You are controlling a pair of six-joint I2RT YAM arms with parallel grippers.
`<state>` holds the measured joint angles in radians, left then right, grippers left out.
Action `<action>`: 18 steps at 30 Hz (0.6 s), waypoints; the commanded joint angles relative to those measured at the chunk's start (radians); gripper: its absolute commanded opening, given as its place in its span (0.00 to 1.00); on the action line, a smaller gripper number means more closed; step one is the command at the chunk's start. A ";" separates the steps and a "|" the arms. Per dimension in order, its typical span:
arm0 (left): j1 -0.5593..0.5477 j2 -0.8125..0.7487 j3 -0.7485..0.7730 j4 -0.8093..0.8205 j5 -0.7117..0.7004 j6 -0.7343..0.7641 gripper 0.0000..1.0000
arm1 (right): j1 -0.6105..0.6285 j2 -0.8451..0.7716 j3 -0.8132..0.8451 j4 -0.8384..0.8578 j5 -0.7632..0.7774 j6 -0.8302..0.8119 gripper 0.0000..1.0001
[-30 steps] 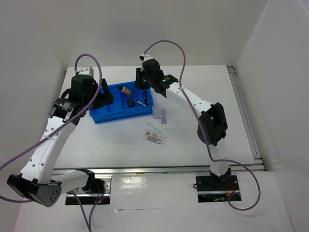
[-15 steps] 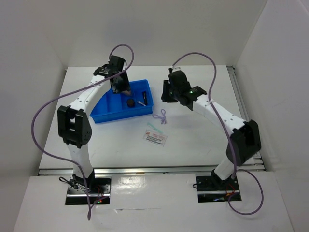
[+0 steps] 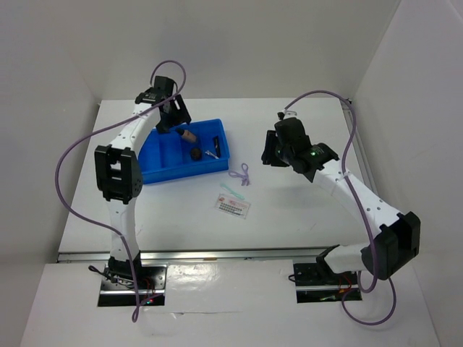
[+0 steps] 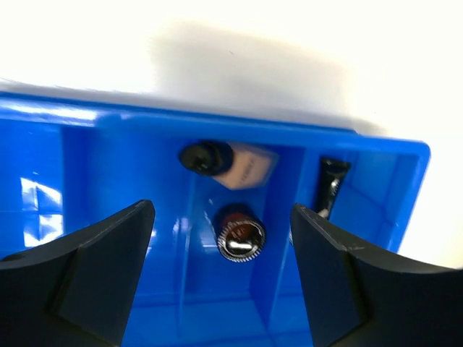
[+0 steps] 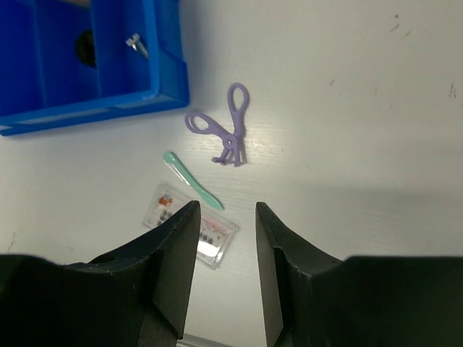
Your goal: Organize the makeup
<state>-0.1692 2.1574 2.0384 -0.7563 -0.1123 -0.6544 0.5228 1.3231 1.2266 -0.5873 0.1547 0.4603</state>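
Observation:
The blue tray (image 3: pixel 163 170) holds the beige tube with black cap (image 3: pixel 188 134), the round dark jar (image 3: pixel 194 153) and the silvery clip (image 3: pixel 212 153). My left gripper (image 3: pixel 177 117) hangs open and empty over the tray's far edge. In the left wrist view (image 4: pixel 222 211) it is above the jar (image 4: pixel 239 235), with the tube (image 4: pixel 242 163) and the thin black stick (image 4: pixel 330 182) beyond. My right gripper (image 3: pixel 268 150) is open and empty, right of the tray. The right wrist view (image 5: pixel 226 210) shows the purple loop (image 5: pixel 221 134) and the white sachet (image 5: pixel 192 225) on the table.
A thin mint-green stick (image 3: pixel 231 190) lies between the purple loop (image 3: pixel 241 173) and the sachet (image 3: pixel 231 207); it also shows in the right wrist view (image 5: pixel 192 179). White walls close the table at the back and sides. A metal rail (image 3: pixel 365 166) runs along the right edge.
My left gripper swung from the tray's left end to above its far edge. My right gripper moved from the tray's back right corner out to the right, away from the tray.

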 commanded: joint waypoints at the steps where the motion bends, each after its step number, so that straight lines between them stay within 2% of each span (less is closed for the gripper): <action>1: 0.022 0.022 0.034 0.037 0.023 -0.005 0.90 | -0.006 -0.007 -0.006 -0.025 0.017 0.017 0.44; 10: 0.042 0.123 0.108 0.052 0.072 0.004 0.77 | -0.006 -0.007 -0.006 -0.034 0.017 0.017 0.44; 14: 0.042 0.124 0.097 0.089 0.082 0.004 0.75 | -0.006 -0.007 -0.015 -0.034 0.017 0.026 0.44; 18: 0.042 0.133 0.086 0.115 0.112 0.015 0.68 | -0.006 -0.007 -0.015 -0.043 0.017 0.026 0.44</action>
<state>-0.1307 2.2837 2.1040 -0.6945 -0.0360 -0.6556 0.5228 1.3300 1.2171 -0.6159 0.1547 0.4786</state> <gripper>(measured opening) 0.694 0.442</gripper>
